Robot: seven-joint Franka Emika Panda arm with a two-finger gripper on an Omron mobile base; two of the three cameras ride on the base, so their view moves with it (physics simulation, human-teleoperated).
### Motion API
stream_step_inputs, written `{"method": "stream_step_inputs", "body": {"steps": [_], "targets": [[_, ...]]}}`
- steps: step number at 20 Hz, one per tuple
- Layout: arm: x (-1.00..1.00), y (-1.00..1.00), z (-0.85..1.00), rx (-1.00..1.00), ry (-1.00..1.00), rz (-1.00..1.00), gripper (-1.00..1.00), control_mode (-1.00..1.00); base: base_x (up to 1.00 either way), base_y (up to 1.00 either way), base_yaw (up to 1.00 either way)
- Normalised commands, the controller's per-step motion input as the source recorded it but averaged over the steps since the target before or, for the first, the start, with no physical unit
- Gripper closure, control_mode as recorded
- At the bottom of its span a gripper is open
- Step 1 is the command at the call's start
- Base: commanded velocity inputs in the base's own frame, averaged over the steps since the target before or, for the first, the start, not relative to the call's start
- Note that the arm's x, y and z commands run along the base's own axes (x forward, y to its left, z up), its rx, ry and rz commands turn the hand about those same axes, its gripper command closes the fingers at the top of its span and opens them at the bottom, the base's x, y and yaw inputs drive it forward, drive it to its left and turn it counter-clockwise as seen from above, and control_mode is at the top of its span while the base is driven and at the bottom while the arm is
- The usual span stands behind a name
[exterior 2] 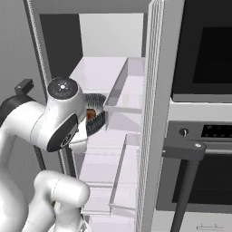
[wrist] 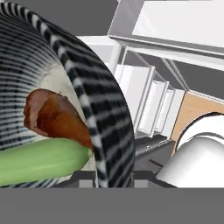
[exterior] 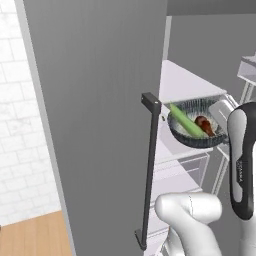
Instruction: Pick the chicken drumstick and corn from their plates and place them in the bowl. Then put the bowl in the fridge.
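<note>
The dark ribbed bowl (exterior: 194, 140) is held in the air in front of a white shelf of the open fridge (exterior: 186, 82). In it lie the green-yellow corn (exterior: 186, 122) and the brown chicken drumstick (exterior: 205, 125). In the hand view the bowl's striped rim (wrist: 105, 113) runs down between my two fingertips, so my gripper (wrist: 113, 178) straddles the rim. The drumstick (wrist: 54, 118) lies beside the corn (wrist: 39, 159). The fingers hold the rim. My arm hides most of the bowl (exterior 2: 97, 123) in the right base view. The plates are out of view.
The grey fridge door (exterior: 100, 100) with its dark bar handle (exterior: 150, 170) stands open on the left. Clear door bins (exterior 2: 127, 90) and lower drawers (exterior 2: 97, 172) flank the shelf. A black wall oven (exterior 2: 204, 50) is to the right of the fridge.
</note>
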Motion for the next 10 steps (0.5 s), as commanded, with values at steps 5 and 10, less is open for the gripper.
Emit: {"method": "stream_step_inputs", "body": {"steps": [5,10], "targets": [[-0.11,0.03,0.77,0.0,-0.14,-0.08,1.0,-1.0,0.0,0.0,0.0],[0.04,0.0,0.85,0.0,-0.08,-0.1,1.0,-1.0,0.0,0.0,0.0]]}}
